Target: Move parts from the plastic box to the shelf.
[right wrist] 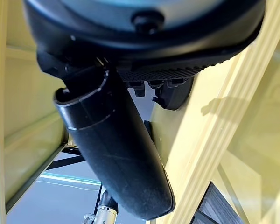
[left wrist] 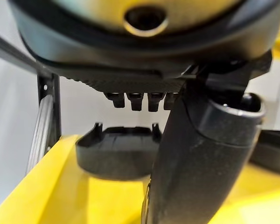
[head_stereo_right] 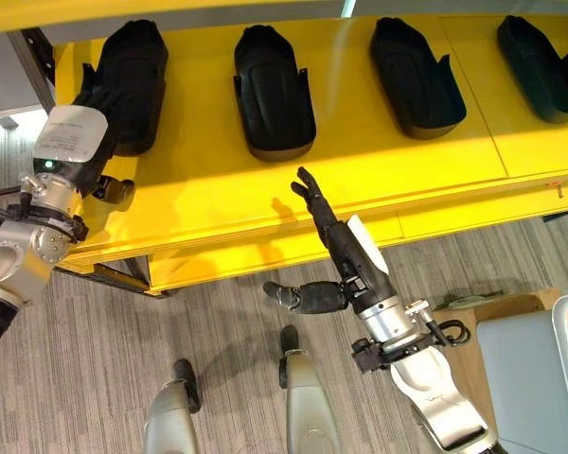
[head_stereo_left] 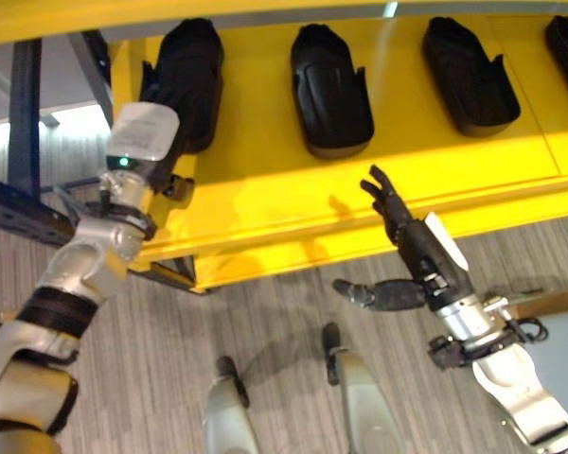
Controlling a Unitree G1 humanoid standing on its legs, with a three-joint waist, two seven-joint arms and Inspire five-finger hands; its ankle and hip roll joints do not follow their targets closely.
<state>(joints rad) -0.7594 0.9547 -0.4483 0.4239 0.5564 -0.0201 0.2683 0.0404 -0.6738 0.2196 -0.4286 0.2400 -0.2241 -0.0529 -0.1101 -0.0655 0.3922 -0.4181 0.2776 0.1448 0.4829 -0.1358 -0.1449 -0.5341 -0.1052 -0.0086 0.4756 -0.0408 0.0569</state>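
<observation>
Parts (head_stereo_right: 274, 92) are lying in a row on the yellow shelf (head_stereo_right: 360, 189). Left hand (head_stereo_left: 175, 90) is reaching over the leftmost part (head_stereo_left: 191, 76); its fingers are open. Right hand (head_stereo_right: 346, 251) is at the shelf edge, fingers straight, holding nothing.

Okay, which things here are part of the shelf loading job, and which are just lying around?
Part of the job:
- yellow shelf
- black parts on it, such as the second part and third part
- leftmost part, at the left hand
- right hand, open, at the shelf edge

Just lying about:
- cardboard box on the floor
</observation>
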